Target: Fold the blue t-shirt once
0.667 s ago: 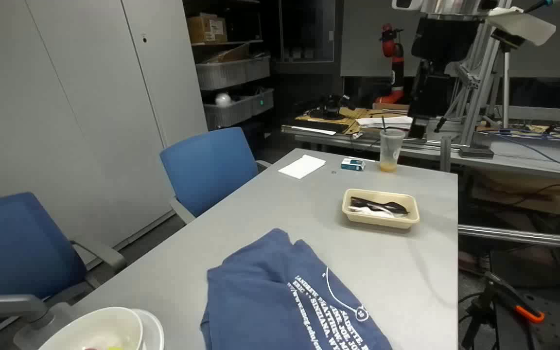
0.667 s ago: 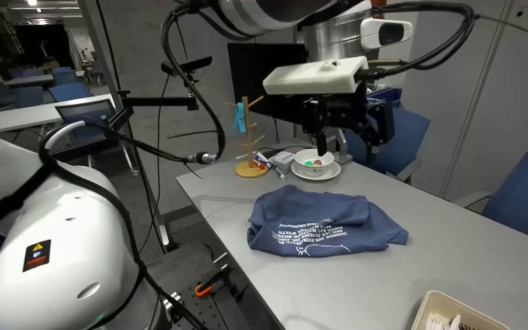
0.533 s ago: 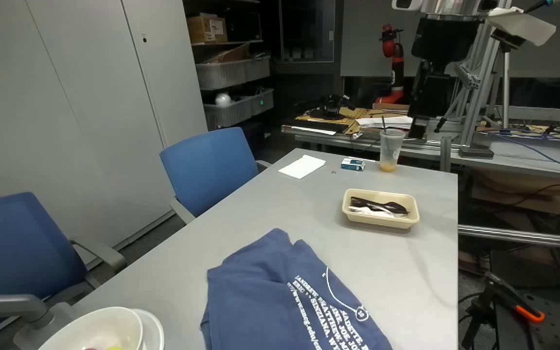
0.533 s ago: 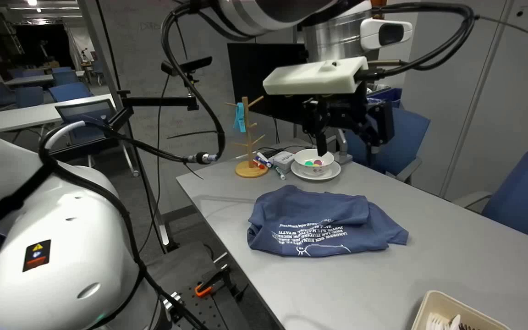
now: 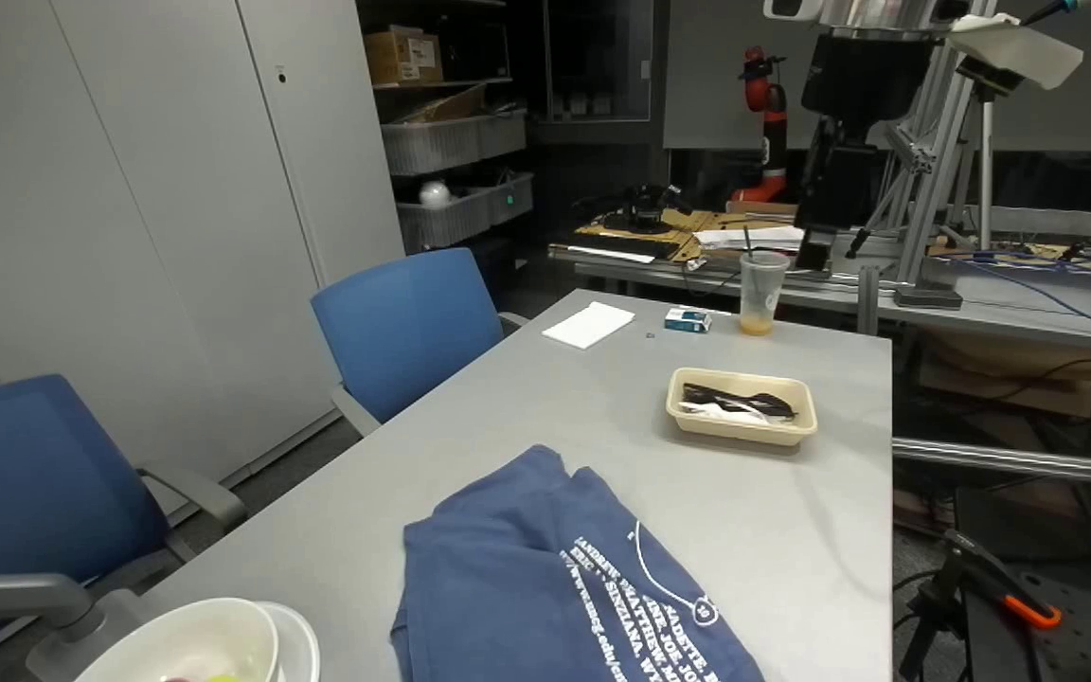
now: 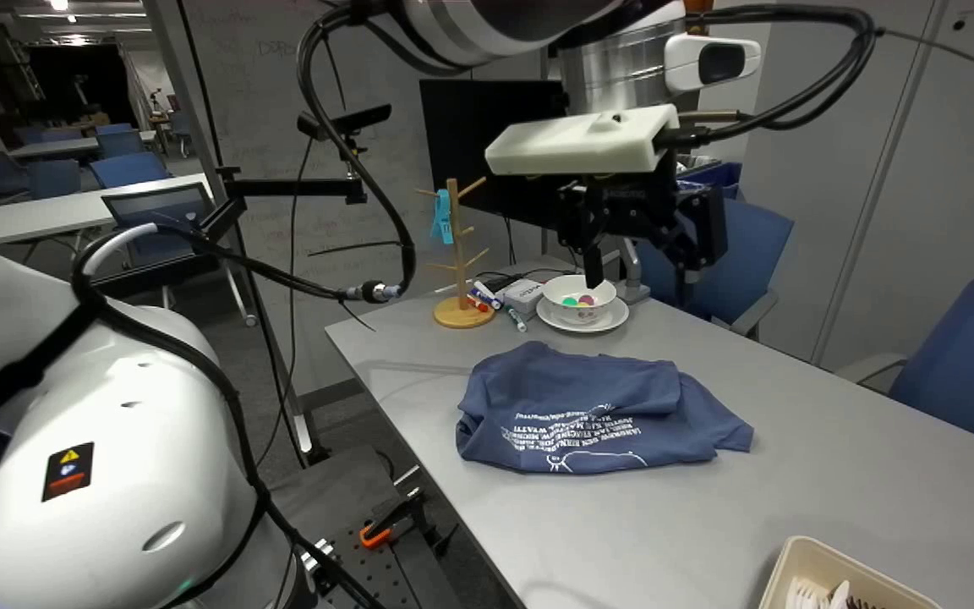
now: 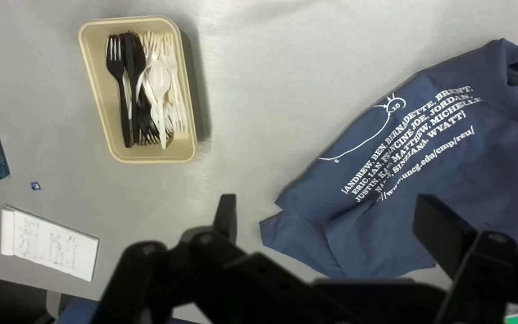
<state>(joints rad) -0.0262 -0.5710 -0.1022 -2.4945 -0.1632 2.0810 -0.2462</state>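
The blue t-shirt (image 6: 593, 406) lay rumpled on the smooth grey worktop (image 6: 859, 499), between its robot-side and chair-side edges, its full outline showing in an exterior view. The soft navy cloth rose in shallow creases; one ran through the white block lettering and broke its lines. Beside the words a thin white curve ended in a small circle. The wrist view made most of the printed names and a web address legible. Above the worktop, apart from the t-shirt, hung the gripper (image 7: 329, 207), its jaws released and spread wide.

A pale, shallow tray (image 7: 153, 157) with rounded corners held black and white plastic cutlery (image 7: 159, 83), nearer the robot-side edge. By the far chair-side corner, in an exterior view, a glossy white bowl (image 6: 576, 315) stood on a plate (image 6: 620, 316), near a wooden stand (image 6: 460, 262) with slanting pegs. A clear cup (image 5: 761, 287), near the worktop's opposite end, showed in an exterior view. Faint scribbles on the notepad (image 7: 52, 243) showed only in the wrist view.
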